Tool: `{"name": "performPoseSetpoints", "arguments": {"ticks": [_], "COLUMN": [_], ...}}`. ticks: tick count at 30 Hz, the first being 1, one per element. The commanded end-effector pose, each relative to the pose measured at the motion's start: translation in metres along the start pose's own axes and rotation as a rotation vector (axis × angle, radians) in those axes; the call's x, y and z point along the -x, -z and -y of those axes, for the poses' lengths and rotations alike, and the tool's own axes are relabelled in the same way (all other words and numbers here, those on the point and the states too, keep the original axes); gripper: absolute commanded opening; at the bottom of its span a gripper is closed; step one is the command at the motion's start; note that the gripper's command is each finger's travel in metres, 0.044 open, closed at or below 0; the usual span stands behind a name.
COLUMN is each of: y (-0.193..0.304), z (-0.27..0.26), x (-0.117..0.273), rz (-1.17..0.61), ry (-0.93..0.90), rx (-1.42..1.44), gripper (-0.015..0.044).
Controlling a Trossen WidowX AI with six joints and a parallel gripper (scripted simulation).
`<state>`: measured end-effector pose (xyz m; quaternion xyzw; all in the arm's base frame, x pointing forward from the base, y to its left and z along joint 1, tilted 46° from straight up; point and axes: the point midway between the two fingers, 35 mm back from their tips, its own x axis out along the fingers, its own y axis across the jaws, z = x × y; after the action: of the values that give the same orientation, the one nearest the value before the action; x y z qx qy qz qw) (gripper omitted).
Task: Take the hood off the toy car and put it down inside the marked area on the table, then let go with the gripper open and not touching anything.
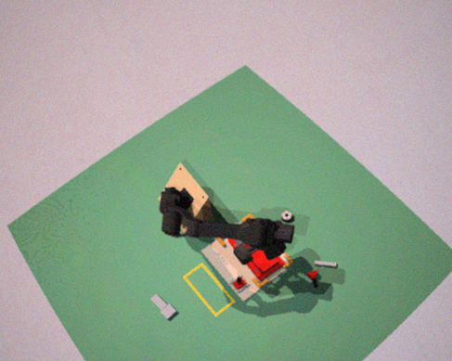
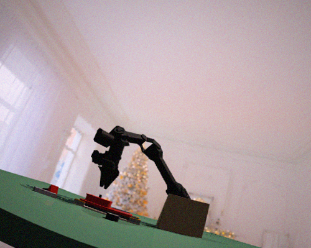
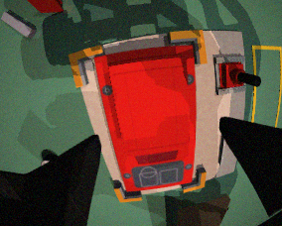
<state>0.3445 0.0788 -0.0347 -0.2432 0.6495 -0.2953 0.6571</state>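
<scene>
The red hood [image 1: 267, 263] [image 2: 98, 200] [image 3: 149, 104] lies on the pale board [image 1: 224, 267] [image 3: 209, 104], between orange corner brackets. It has a raised middle and a grey panel at one end. My gripper [image 2: 102, 187] [image 3: 162, 132] is open and empty, pointing down above the hood. In the wrist view its fingers stand wide, one toward each long side of the hood. The arm hides part of the hood in the top view. The marked area, a yellow outline [image 1: 200, 296] [image 3: 267, 48], lies on the table beside the board, and nothing lies inside it.
A red block [image 1: 239, 283] [image 3: 226, 75] with a black stick stands on the board, on the outline's side. A grey stepped piece [image 1: 168, 311] lies beyond the outline. A white bar [image 1: 325, 264] [image 3: 18, 24], a red-and-black piece [image 1: 312, 275] and a round wheel [image 1: 286, 214] lie opposite.
</scene>
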Motion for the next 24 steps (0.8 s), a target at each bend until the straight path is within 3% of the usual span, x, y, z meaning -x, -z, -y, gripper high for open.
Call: {"name": "performPoseSetpoints", "arguments": {"ticks": [1,24], "y": [0.001,0.000], "z": [0.000,-0.001], "x": [-0.005,-0.024], "rz": [0.001,0.001], "ry": [0.006,0.007], "rx": [0.008,0.008], "gripper": [0.0440,0.0440]}}
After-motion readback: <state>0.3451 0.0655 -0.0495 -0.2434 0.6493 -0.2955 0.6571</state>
